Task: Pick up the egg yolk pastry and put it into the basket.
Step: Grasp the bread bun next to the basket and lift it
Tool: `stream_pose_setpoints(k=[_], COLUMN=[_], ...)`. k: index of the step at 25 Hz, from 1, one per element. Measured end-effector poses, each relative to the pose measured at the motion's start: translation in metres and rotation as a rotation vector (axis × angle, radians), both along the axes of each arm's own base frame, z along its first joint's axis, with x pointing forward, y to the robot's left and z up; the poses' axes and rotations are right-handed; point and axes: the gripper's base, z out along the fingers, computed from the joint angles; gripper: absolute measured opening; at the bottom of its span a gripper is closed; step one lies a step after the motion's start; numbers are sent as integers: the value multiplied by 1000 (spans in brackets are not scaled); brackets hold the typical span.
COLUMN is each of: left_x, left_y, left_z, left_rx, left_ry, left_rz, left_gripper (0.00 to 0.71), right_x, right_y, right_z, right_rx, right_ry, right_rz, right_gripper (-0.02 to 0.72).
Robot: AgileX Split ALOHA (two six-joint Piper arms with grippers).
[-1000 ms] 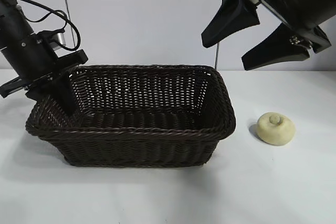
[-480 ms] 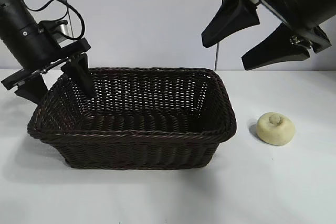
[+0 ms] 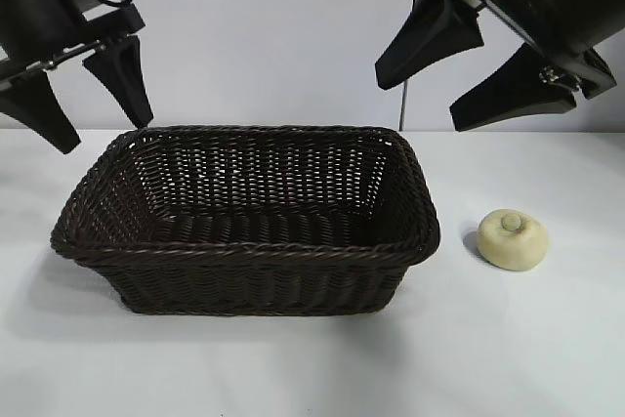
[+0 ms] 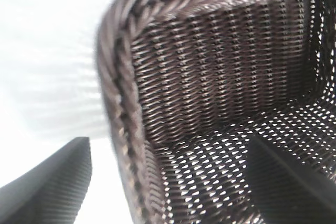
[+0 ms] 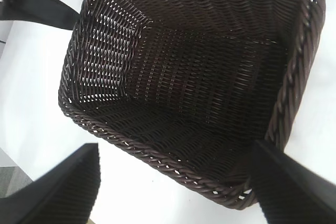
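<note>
Three cameras, one shared wicker basket

The exterior camera faced the arms from above table level, near the dark brown woven wicker basket [image 3: 244, 217] on the white table [image 3: 508, 339]. The left wrist camera looked steeply down, very close, onto one basket corner; the right wrist camera looked from higher, taking in the whole interior. All three shared the basket.

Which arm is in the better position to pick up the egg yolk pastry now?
The right arm. The right gripper hangs open above the egg yolk pastry, which lies on the table right of the basket. The left gripper is over the basket's far left end.
</note>
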Motion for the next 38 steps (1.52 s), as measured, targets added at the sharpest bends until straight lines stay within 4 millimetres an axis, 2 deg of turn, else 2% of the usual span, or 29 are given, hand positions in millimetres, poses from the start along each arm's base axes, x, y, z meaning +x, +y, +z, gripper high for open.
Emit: stream_pose_setpoints(k=[4,13,23,28,30,34,38], left_x=[0,3,5,4,2,-15,-52], left_y=[7,37,106,109,108,107,105], left_z=[13,9,8,10,16,39,52], left_rx=[79,324,345,341,337,334,335], left_ry=[-51,-62,-21,-19,-34,-78,-77], left_rz=[-11,44,223,234,237,244,244], left_gripper=[583,583,584,573,573,573,572], right_x=[0,0,0,0,0,0,0], right_y=[0,0,0,0,0,0,0], right_z=[0,0,0,0,0,0,0], right_rx=[-1,-1,-1,-1,-1,0,0], right_ry=[0,0,0,0,1,2,2], right_rz=[0,0,0,0,2,2,2], right_gripper=[567,567,567,567,567,567,567])
